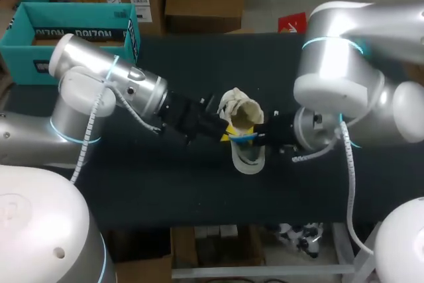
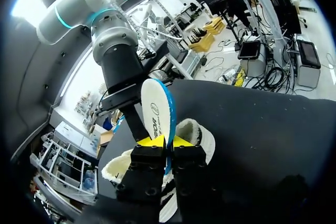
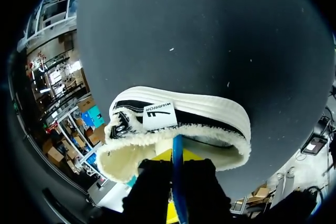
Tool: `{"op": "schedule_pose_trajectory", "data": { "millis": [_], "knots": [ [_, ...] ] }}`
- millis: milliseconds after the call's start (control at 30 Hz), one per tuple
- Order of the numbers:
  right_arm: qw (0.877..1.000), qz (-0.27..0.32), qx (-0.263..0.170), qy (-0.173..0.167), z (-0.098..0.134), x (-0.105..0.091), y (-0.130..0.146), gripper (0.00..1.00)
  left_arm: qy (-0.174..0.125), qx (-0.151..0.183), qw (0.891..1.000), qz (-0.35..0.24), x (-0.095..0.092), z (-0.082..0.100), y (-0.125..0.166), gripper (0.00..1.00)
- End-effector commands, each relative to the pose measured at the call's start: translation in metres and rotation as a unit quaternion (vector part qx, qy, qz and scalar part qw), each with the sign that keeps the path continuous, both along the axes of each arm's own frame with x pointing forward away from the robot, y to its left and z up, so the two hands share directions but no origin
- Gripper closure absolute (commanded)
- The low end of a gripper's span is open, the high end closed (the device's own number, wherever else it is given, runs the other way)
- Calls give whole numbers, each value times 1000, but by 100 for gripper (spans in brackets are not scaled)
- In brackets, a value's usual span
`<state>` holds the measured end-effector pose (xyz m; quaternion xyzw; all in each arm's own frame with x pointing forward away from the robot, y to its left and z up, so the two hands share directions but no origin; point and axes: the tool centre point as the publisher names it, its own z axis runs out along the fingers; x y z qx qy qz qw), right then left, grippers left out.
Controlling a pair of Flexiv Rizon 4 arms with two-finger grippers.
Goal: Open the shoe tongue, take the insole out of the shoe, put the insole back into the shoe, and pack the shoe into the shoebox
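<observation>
Left gripper (image 2: 165,141) and right gripper (image 3: 176,157) both pinch the white blue-edged insole (image 2: 156,109) mid-table, its length running upright; the cream fleece-lined shoe (image 3: 178,121) sits beneath it.

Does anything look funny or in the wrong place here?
No. The insole is out of the shoe and stands up on end, which is part of the job. The left gripper and the right gripper both pinch it at once. Nothing looks spilled or broken.
</observation>
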<state>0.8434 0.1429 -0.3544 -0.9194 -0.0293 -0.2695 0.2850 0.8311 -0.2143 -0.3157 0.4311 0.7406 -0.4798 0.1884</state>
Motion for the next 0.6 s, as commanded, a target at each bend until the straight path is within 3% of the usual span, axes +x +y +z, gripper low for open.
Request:
{"op": "schedule_pose_trajectory", "data": {
  "millis": [33,67,167,333,367,433,467,500,600],
  "knots": [
    [1000,-12,-10,-10,4,-7,4,100,-13,-4,1000,9,-5,-2,-4,100],
    [1000,-12,-12,-11,5,-9,4,92,-17,-4,1000,10,-6,-3,-4,100],
    [1000,-12,-21,-14,11,-15,6,0,-21,-8,1000,14,-7,-3,-4,100],
    [999,-16,-36,-13,22,-33,8,0,-27,-12,999,18,-10,-3,-3,100],
    [999,-18,-37,-13,22,-36,7,5,-29,-13,999,20,-11,-3,-3,100],
    [999,-21,-39,-12,23,-40,6,31,-30,-13,999,21,-13,-2,-3,100],
    [999,-21,-40,-13,24,-41,6,50,-31,-14,999,22,-14,-2,-4,100],
    [999,-22,-40,-13,24,-42,5,57,-31,-14,999,22,-14,-3,-5,100],
    [999,-23,-40,-14,22,-43,6,98,-34,-13,999,26,-16,-3,-7,100]
  ]
}}
